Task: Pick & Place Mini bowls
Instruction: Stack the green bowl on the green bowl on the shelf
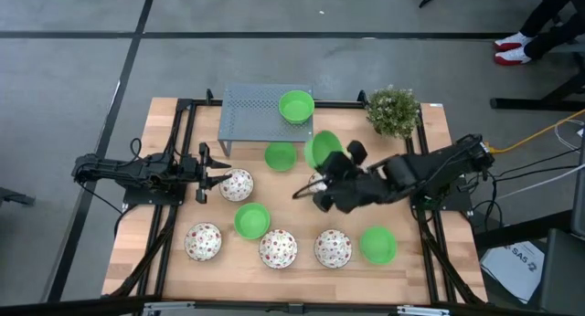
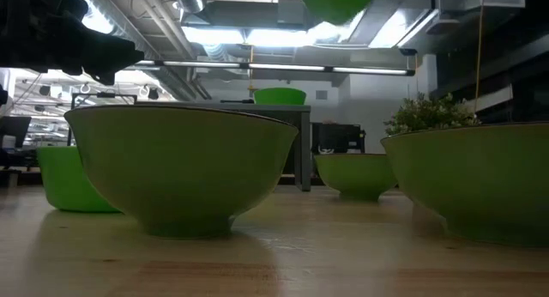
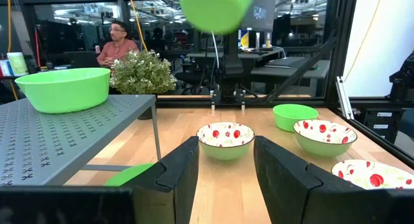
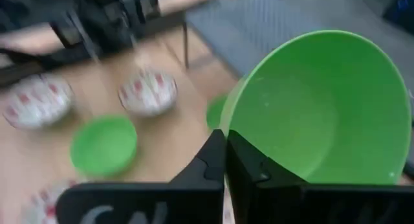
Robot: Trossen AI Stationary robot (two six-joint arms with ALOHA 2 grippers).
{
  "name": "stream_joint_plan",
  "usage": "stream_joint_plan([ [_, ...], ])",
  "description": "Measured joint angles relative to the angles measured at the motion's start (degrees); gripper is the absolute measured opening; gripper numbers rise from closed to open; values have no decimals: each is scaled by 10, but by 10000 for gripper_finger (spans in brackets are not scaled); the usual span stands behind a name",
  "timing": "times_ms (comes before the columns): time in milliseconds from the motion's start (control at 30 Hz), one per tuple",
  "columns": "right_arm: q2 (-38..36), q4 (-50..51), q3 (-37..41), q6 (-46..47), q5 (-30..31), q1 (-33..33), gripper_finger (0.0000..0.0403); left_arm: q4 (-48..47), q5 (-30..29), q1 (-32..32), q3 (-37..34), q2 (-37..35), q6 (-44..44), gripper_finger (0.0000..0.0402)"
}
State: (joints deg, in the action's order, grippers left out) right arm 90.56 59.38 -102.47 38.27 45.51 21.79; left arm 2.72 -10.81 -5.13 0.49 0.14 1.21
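Pinching the rim of a green bowl [image 4: 323,114], the right gripper [image 4: 224,160] is seen with its fingers [image 4: 262,179] closed nearly together on the bowl's wall, one inside and one outside. In the high view the held bowl [image 1: 322,148] is carried tilted above the table's middle, just in front of the grey shelf [image 1: 251,112], with the right gripper [image 1: 327,170] beside it and the right arm stretching back to the table's right edge. From the low view the same bowl [image 2: 336,1] hangs high at the top, clear of the wood.

The left gripper [image 1: 212,173] is held raised at the table's left side, fingers spread with nothing between them; in its wrist view a speckled bowl [image 3: 225,138] stands beyond the open fingers [image 3: 182,169].

On the shelf a second green bowl [image 1: 296,106] is set near the right end. Another green bowl [image 1: 280,156] lies on the table just in front of the shelf. A speckled bowl [image 1: 237,184] sits just beside the left gripper. Toward the near edge are placed a speckled bowl [image 1: 203,241], a green one [image 1: 251,221], two more speckled ones [image 1: 278,249] [image 1: 333,248] and a green one [image 1: 377,245]. A small plant [image 1: 393,110] stands at the far right corner of the table [image 1: 439,142].
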Motion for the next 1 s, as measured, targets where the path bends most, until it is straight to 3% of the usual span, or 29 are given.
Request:
stream_joint_plan([
  [267, 3, -219, -33, -179, -3, -30, 5, 0, 0, 0, 0, 0, 0, 143],
  [467, 11, -364, -33, -303, -70, -58, 6, 0, 0, 0, 0, 0, 0, 143],
  [733, 14, -400, -33, -462, -82, -85, 7, 0, 0, 0, 0, 0, 0, 143],
  [1000, 24, -401, -33, -606, -81, -154, 7, 0, 0, 0, 0, 0, 0, 143],
])
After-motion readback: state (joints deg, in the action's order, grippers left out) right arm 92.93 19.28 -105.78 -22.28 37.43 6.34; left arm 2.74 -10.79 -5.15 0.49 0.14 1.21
